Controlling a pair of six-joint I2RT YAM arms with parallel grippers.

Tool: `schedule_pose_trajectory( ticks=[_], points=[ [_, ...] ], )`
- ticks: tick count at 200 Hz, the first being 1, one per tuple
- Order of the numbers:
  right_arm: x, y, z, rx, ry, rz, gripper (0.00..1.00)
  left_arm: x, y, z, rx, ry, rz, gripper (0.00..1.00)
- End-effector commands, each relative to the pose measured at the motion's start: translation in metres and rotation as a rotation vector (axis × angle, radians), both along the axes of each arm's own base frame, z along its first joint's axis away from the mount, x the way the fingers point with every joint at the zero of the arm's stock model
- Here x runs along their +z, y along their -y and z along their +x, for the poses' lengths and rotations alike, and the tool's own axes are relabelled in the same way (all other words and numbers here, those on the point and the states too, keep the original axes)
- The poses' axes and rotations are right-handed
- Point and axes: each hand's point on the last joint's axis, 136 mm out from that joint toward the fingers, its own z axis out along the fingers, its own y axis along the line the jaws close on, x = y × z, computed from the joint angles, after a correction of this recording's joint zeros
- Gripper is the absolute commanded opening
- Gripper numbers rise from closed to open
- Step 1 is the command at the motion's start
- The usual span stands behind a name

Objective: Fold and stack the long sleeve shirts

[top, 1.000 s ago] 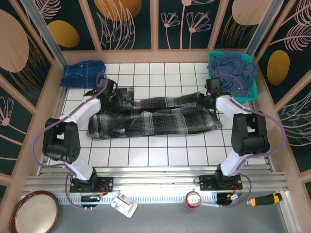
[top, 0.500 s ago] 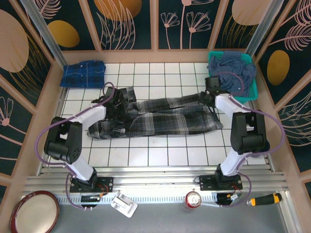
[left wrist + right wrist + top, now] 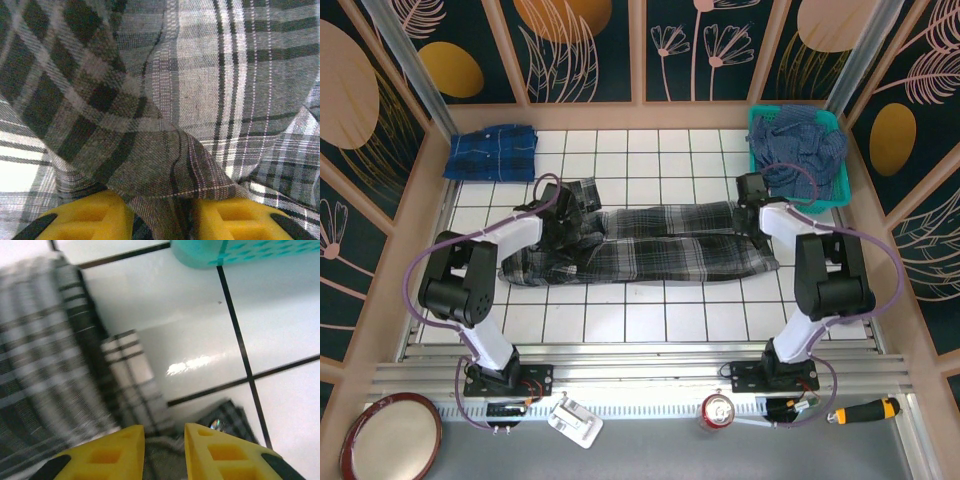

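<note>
Spread shirt (image 3: 660, 248) is showing grey-black-white plaid. Folded shirt (image 3: 492, 150) is showing bright blue-and-navy plaid. Bundled shirt (image 3: 802, 150) is looking dull navy with a fine pattern. Basket (image 3: 756, 122) is showing teal. Surface (image 3: 650, 160) is showing white tiles and dark grid lines. Left hand (image 3: 162, 222) and right hand (image 3: 165, 450) are showing yellow fingers.

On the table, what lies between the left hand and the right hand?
The grey plaid shirt lies there as a long band, from the left hand to the right hand; the top view shows it.
</note>
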Motion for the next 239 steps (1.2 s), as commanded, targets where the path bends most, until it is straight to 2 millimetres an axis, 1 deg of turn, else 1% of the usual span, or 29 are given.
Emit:
schedule_pose_trajectory(
  ticks=[1,4,6,12,20,26,34,45,54,62,80,82,87,99,111,120,131,132,143,151,164,180,183,202,216,222,234,239],
  points=[
    [0.076,-0.034,0.007,0.032,0.187,0.032,0.33,0.023,-0.004,0.010,0.001,0.024,0.035,0.50],
    [0.080,-0.042,0.009,0.045,0.207,0.055,0.33,0.025,-0.005,0.011,0.002,0.023,0.039,0.54],
    [0.083,-0.048,0.010,0.057,0.216,0.074,0.33,0.034,-0.004,0.013,0.003,0.045,0.032,0.56],
    [0.087,-0.069,0.013,0.107,0.242,0.129,0.34,0.043,-0.004,0.015,0.002,0.059,0.033,0.61],
    [0.086,-0.093,0.016,0.163,0.260,0.181,0.34,0.053,-0.006,0.017,0.007,0.071,0.045,0.65],
    [0.081,-0.105,0.019,0.177,0.260,0.202,0.34,0.061,-0.009,0.018,0.015,0.081,0.058,0.69],
    [0.068,-0.120,0.023,0.203,0.227,0.227,0.34,0.071,-0.013,0.020,0.026,0.099,0.074,0.77],
    [0.043,-0.132,0.028,0.215,0.166,0.243,0.34,0.084,-0.018,0.023,0.042,0.122,0.098,0.87],
    [0.026,-0.135,0.030,0.205,0.136,0.250,0.33,0.092,-0.021,0.027,0.049,0.138,0.116,0.94],
    [0.012,-0.135,0.030,0.199,0.120,0.251,0.33,0.098,-0.022,0.033,0.049,0.152,0.125,0.98],
    [-0.012,-0.126,0.029,0.159,0.084,0.226,0.33,0.099,-0.024,0.049,0.055,0.156,0.150,0.99],
    [-0.015,-0.124,0.029,0.155,0.080,0.225,0.33,0.092,-0.025,0.052,0.058,0.139,0.160,0.99],
    [-0.020,-0.122,0.028,0.146,0.073,0.219,0.33,0.086,-0.028,0.056,0.067,0.117,0.174,0.99],
    [-0.030,-0.117,0.027,0.138,0.066,0.206,0.33,0.076,-0.035,0.068,0.094,0.092,0.189,0.99],
    [-0.040,-0.112,0.023,0.127,0.046,0.187,0.32,0.068,-0.040,0.082,0.116,0.084,0.164,0.99],
    [-0.048,-0.109,0.019,0.126,0.031,0.177,0.32,0.063,-0.039,0.095,0.112,0.090,0.136,0.98],
    [-0.059,-0.105,0.013,0.118,0.011,0.177,0.32,0.058,-0.037,0.110,0.101,0.097,0.147,0.97],
    [-0.059,-0.105,0.013,0.117,0.011,0.178,0.32,0.059,-0.036,0.112,0.100,0.101,0.147,0.97],
    [-0.066,-0.105,0.007,0.129,-0.006,0.184,0.32,0.051,-0.029,0.127,0.067,0.084,0.140,0.95],
    [-0.067,-0.106,0.004,0.133,-0.009,0.183,0.32,0.045,-0.027,0.137,0.059,0.074,0.143,0.93],
    [-0.061,-0.108,0.004,0.147,0.007,0.188,0.32,0.040,-0.017,0.155,0.025,0.075,0.121,0.89],
    [-0.045,-0.113,0.008,0.161,0.046,0.202,0.32,0.034,-0.011,0.172,0.000,0.087,0.124,0.88],
    [-0.042,-0.114,0.009,0.165,0.052,0.206,0.32,0.036,-0.009,0.176,-0.006,0.095,0.124,0.89],
    [-0.022,-0.123,0.012,0.192,0.095,0.232,0.33,0.029,-0.003,0.191,-0.034,0.105,0.115,0.88],
    [-0.012,-0.129,0.012,0.202,0.111,0.240,0.34,0.018,0.004,0.197,-0.065,0.095,0.119,0.86],
    [-0.008,-0.131,0.011,0.206,0.116,0.243,0.35,0.012,0.010,0.197,-0.091,0.088,0.124,0.85],
    [-0.001,-0.135,0.010,0.213,0.125,0.244,0.37,-0.001,0.019,0.195,-0.123,0.061,0.154,0.85],
    [0.002,-0.137,0.009,0.217,0.127,0.248,0.37,-0.005,0.024,0.193,-0.137,0.053,0.159,0.87]
  ],
)
